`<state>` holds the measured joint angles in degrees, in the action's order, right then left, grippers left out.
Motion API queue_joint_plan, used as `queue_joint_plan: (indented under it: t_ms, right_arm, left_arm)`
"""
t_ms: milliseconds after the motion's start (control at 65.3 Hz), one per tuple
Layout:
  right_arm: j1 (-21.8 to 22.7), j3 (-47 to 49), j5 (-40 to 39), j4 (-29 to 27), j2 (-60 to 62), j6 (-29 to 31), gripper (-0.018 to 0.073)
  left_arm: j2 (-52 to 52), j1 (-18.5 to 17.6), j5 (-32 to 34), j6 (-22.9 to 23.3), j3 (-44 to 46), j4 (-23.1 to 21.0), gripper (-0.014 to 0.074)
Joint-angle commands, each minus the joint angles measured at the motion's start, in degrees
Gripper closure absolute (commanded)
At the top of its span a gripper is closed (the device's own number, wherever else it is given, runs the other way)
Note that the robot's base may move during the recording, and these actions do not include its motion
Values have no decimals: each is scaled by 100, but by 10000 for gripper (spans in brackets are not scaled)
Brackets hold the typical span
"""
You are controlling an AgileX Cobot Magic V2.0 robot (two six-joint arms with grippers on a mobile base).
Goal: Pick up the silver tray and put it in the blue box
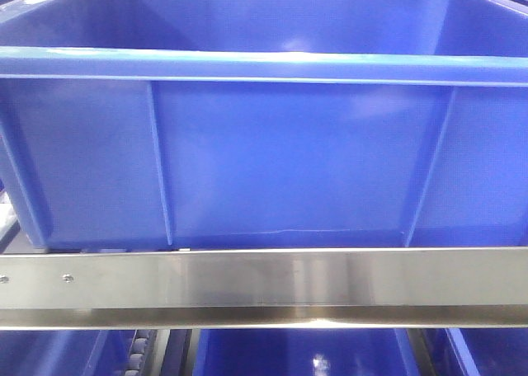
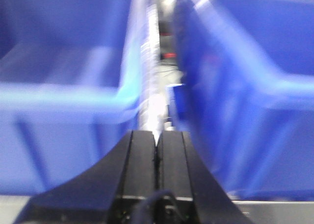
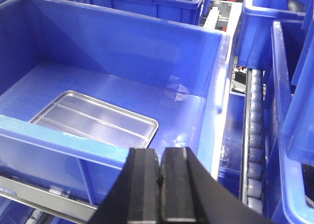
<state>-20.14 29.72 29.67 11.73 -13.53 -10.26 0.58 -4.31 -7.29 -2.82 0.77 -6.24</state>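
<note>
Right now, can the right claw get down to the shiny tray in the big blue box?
Probably yes. The silver tray lies flat on the blue box floor with nothing over it, and the box is open on top. The right claw is shut above the near rim, so it must open first.

Silver tray [image 3: 95,120]: shiny, rectangular, rounded corners, two parallel floor ridges; lies flat on the floor of the blue box [image 3: 147,42]. Box: deep, ribbed walls, thick rim, upright.
</note>
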Motion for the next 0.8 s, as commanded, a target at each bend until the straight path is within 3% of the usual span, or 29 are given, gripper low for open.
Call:
queue_joint_plan:
  t_ms: [0, 31, 61, 781]
  right_arm:
    - [-6, 152, -513, 115, -64, 46, 503]
    - [-6, 152, -506, 115, -64, 46, 503]
    - [-6, 152, -506, 115, -64, 46, 503]
    - [-6, 152, -479, 115, -64, 46, 503]
  left_arm:
    - [100, 148, 1149, -8, -149, -78, 701]
    - [100, 203, 1391, -8, -257, -78, 701]
    - [113, 239, 1178, -8, -226, -66, 701]
    - [113, 279, 1249, -8, -226, -66, 701]
